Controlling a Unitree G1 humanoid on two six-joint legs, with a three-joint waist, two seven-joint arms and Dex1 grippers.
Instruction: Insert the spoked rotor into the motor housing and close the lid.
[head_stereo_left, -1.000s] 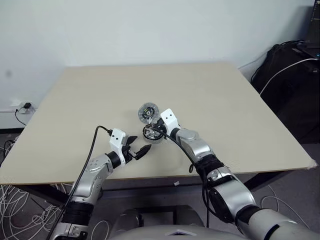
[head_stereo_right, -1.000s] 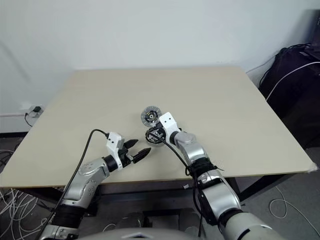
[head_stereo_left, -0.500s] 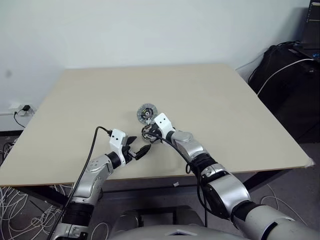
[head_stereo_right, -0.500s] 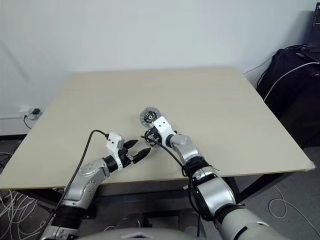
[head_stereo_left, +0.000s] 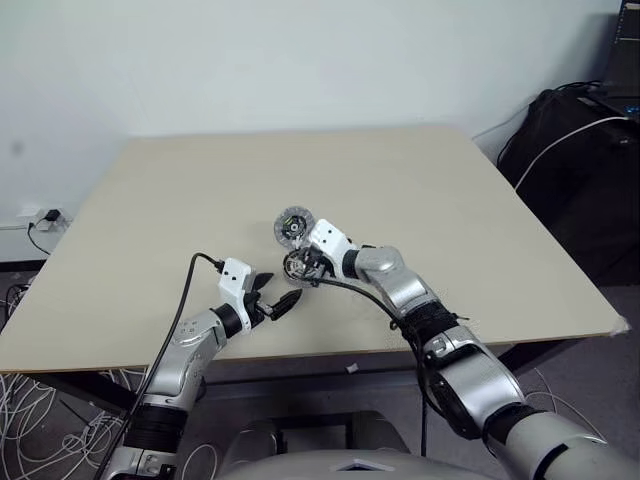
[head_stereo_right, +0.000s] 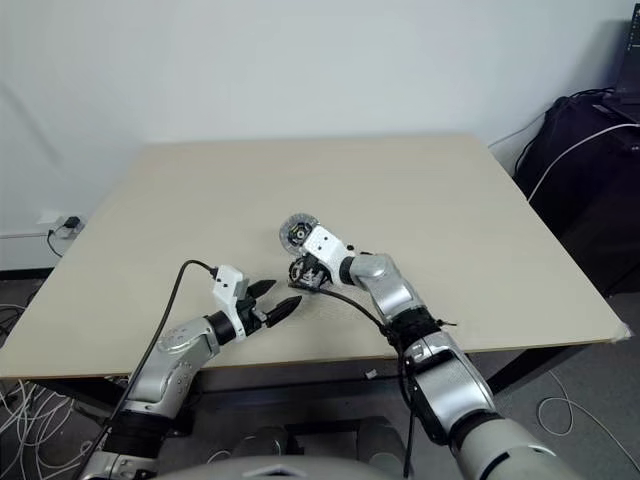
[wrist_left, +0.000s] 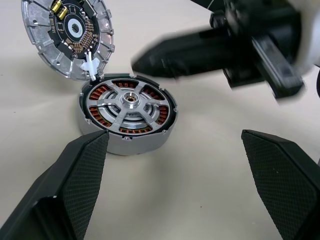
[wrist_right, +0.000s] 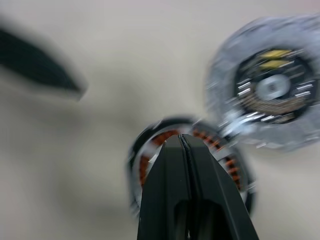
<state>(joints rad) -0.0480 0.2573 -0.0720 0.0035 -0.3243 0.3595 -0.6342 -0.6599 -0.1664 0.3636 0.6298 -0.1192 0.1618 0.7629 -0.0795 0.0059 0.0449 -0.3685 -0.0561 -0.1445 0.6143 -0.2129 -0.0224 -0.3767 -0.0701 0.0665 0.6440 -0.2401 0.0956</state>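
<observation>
Spoked rotor (wrist_left: 128, 104) sits inside the motor housing (wrist_left: 131, 142) — lid (wrist_left: 67, 37) propped beside, awaiting closing — right end effector (wrist_right: 183, 141) closed, left end effector (head_stereo_left: 283, 299) open.

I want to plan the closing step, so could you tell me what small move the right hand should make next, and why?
Probably open the shut right hand and draw it back to the right of the housing, away from the lid. The spoked rotor already sits inside the motor housing, while the lid stands open, tilted at the housing's edge. The open left hand waits nearby, holding nothing.
</observation>
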